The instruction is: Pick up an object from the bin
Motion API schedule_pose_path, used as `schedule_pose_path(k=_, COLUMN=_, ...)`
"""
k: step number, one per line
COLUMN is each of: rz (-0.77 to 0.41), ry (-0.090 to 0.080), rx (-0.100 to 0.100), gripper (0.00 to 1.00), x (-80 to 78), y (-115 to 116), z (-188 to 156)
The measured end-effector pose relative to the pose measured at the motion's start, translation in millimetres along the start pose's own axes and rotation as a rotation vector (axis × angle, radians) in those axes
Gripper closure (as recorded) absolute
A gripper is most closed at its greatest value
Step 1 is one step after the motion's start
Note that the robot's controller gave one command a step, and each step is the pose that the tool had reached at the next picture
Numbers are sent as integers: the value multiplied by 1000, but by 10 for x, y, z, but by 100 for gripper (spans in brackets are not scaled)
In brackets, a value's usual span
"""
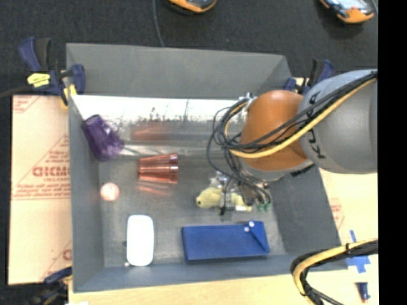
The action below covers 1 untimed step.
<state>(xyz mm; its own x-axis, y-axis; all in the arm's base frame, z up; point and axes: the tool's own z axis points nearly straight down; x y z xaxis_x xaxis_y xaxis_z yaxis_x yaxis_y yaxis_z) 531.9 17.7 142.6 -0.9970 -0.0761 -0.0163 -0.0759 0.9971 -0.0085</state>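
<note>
While my gripper (234, 194) hangs at the pale yellow thing (210, 199) right of the frame's centre, just above the blue box (222, 241), I cannot tell its opening; lifting remains, I judge.

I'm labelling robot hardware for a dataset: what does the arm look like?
A thick, rounded grey arm link with black lettering, a glossy orange dome-shaped wrist cover, black and pale yellow cables looping around it, and a small metallic gripper beneath.
</note>
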Motion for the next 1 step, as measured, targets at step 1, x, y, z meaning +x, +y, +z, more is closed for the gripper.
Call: schedule_pose_path(k=1, rz=-6, ry=-3, rx=2, gripper=100, x=1, y=-331, z=-764)
